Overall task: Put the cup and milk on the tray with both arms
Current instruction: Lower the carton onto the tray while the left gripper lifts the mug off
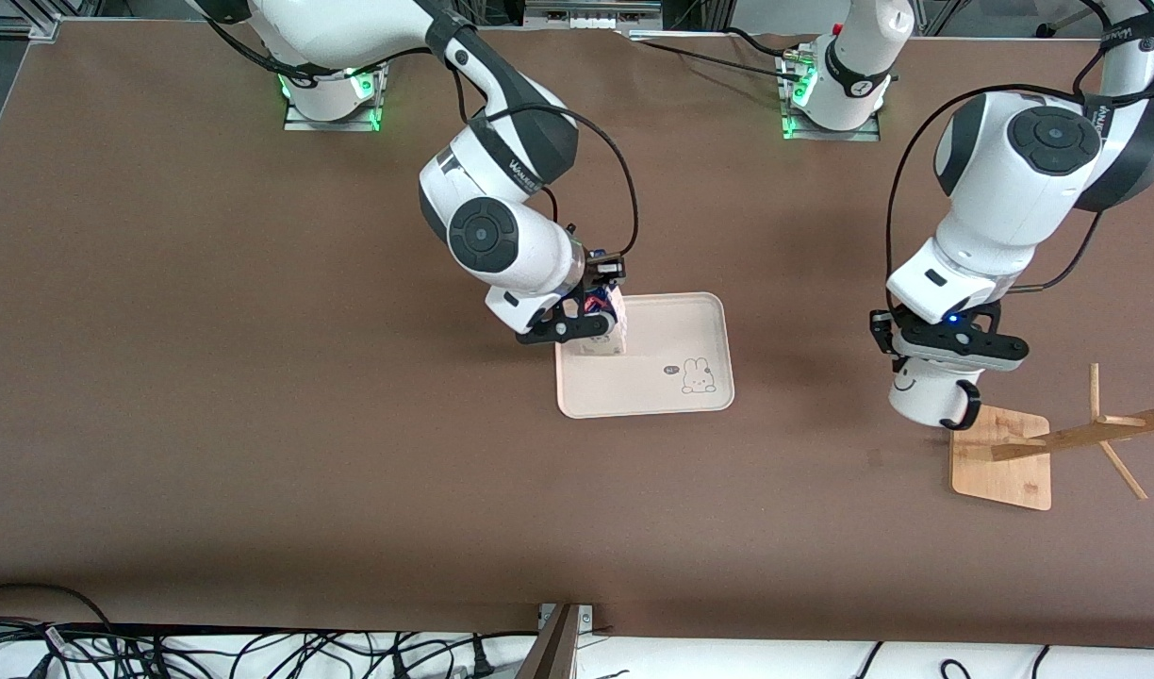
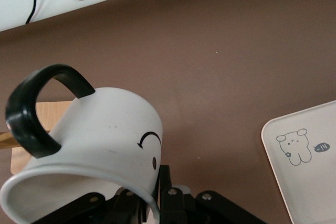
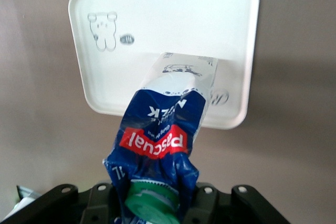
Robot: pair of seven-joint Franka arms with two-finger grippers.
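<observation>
Milk carton [image 1: 603, 325] and mug [image 1: 924, 389] are both held off the counter [image 1: 256, 377], one by each arm. The carton is clamped at its crumpled blue top by the right gripper [image 1: 591, 316] and hangs over the tray [image 1: 700, 311], at the end toward the right arm; whether its base already touches the tray floor cannot be told. Because the soft gable is gripped rather than the firm sides, the carton could tilt or swing, and if it is released before the base sits flat it could tip onto its side or land on the raised rim. The mug is pinched by its wall in the left gripper [image 1: 935, 363], over bare counter just beside the wooden rack base [image 1: 1001, 457] and well apart from the tray. It is held by the rim alone and leans in the left wrist view, so a slip during the carry is judged possible. With the carton already at one end of the tray, a collision between the two arms could follow if the mug is brought in before the right arm is clear.
</observation>
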